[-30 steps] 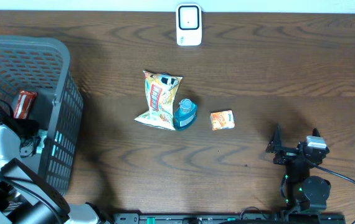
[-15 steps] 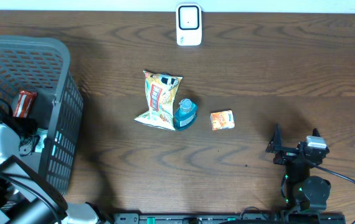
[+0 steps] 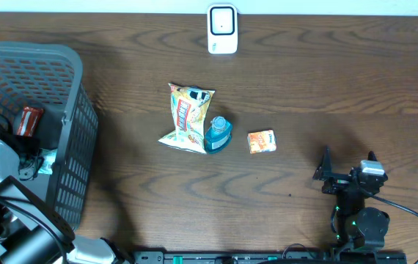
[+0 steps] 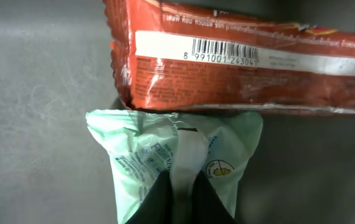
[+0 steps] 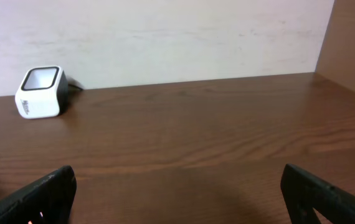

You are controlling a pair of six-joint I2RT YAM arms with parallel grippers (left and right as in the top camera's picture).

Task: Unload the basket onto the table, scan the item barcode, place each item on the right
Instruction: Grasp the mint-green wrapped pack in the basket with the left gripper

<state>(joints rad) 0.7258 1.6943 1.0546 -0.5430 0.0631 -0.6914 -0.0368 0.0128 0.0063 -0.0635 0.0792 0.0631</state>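
Inside the grey basket (image 3: 62,88) my left gripper (image 3: 36,163) is shut on a pale green packet (image 3: 46,160). In the left wrist view the dark fingers (image 4: 159,202) pinch the packet's (image 4: 134,152) central seam from below. Just beyond it lies a red packet (image 4: 240,74), barcode (image 4: 223,50) facing up; overhead, this red packet (image 3: 29,121) sits at the basket's left. The white scanner (image 3: 222,29) stands at the table's far edge, and it also shows in the right wrist view as the scanner (image 5: 40,92) at left. My right gripper (image 3: 347,166) rests open at the front right.
A yellow snack bag (image 3: 187,117), a blue bottle (image 3: 218,134) and a small orange packet (image 3: 262,141) lie mid-table. The basket's tall mesh walls surround my left arm. A wall runs behind the scanner.
My left gripper has closed onto the pale green packet in the basket. The right arm has not moved.
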